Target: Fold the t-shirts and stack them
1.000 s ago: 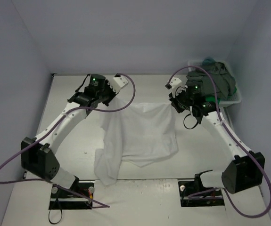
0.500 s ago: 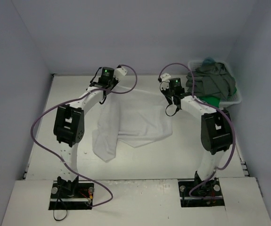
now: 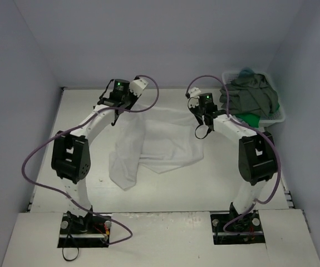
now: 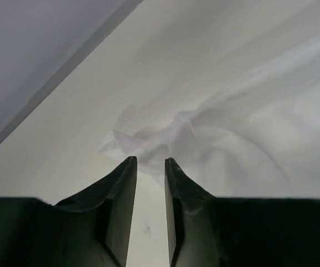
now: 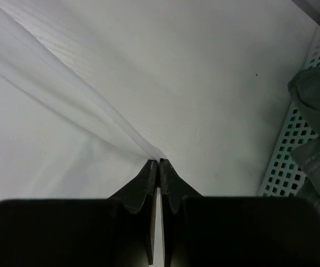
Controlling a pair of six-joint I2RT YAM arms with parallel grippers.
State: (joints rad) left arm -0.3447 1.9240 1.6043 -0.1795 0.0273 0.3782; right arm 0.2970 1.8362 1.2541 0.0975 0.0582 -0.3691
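since the earlier frames, the left claw [image 3: 115, 114] has been shifted a little to the left at the far side of the tabletop [image 3: 176, 189], its arm's elbow has been swung inward and then a little back outward, and its jaws have been parted. in the left wrist view the left claw [image 4: 149, 167] is seen with a narrow gap between its fingers and nothing caught in that gap. a bunched corner of the white t-shirt [image 4: 249, 128] is seen lying on the tabletop [image 4: 65, 111] just ahead of the tips.

the white t-shirt [image 3: 160, 144] is spread across the middle of the tabletop between the two arms. one long fold is trailed toward the near left, and the cloth is creased rather than flat.

on the right, the right claw [image 3: 203, 118] is held over the shirt's far right corner. in the right wrist view the right claw [image 5: 160, 164] is seen pressed together, and a taut ridge of the white t-shirt [image 5: 48, 139] is drawn straight into its tips, so the corner is pinched there above the tabletop [image 5: 204, 83].

at the far right, a white lattice basket [image 3: 279, 117] is placed against the wall, well apart from the white shirt. a dark grey t-shirt [image 3: 251, 94] is heaped over it, and a green t-shirt [image 3: 251, 118] is visible beneath. the basket [image 5: 293, 139] and the dark grey t-shirt [image 5: 315, 100] are also seen at the edge of the right wrist view.
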